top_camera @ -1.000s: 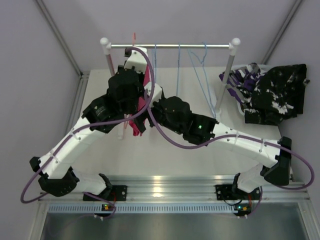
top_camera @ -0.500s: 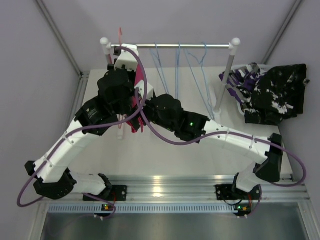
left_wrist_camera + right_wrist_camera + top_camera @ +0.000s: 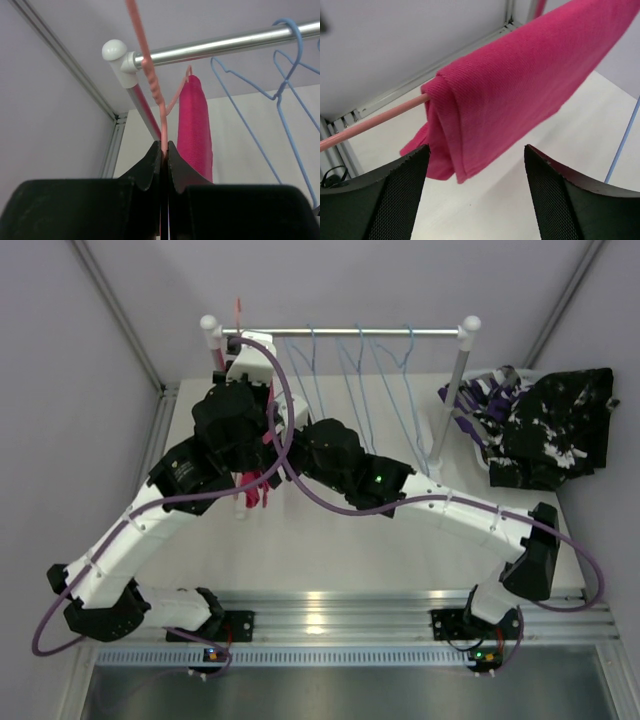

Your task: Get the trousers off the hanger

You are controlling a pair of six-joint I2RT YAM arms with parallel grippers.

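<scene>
Since the hot pink trousers (image 3: 520, 85) were folded over the bottom bar of the pink hanger (image 3: 150, 75), the two arms had split the job. The left fingers (image 3: 150, 165) were pressed together on the hanger's thin wire, pinching it just below the rail (image 3: 225, 45) at its left end. That looked like a steadying hold, so the hanger wouldn't swing or slide when the cloth got tugged.

The right fingers (image 3: 385, 195) were spread wide, one on each side of the hanging fold near its free end, and weren't touching the cloth. The wrist view showed the fabric sitting right in the gap between them, so it seemed lined up for a pinch and a sideways pull off the bar.

Around them, a few bare blue hangers (image 3: 287, 22) hung on the same rail, just beside the pink one, and would probably snag if the pull went that way. The rail's left post (image 3: 137, 97) stood close on the other side. From above, both arms were bunched together over that corner of the counter (image 3: 330, 550), so room was tight. Well off to the right lay a heap with a black white-print pair (image 3: 560, 435) and a purple camouflage pair (image 3: 485, 405), nowhere near the action.
</scene>
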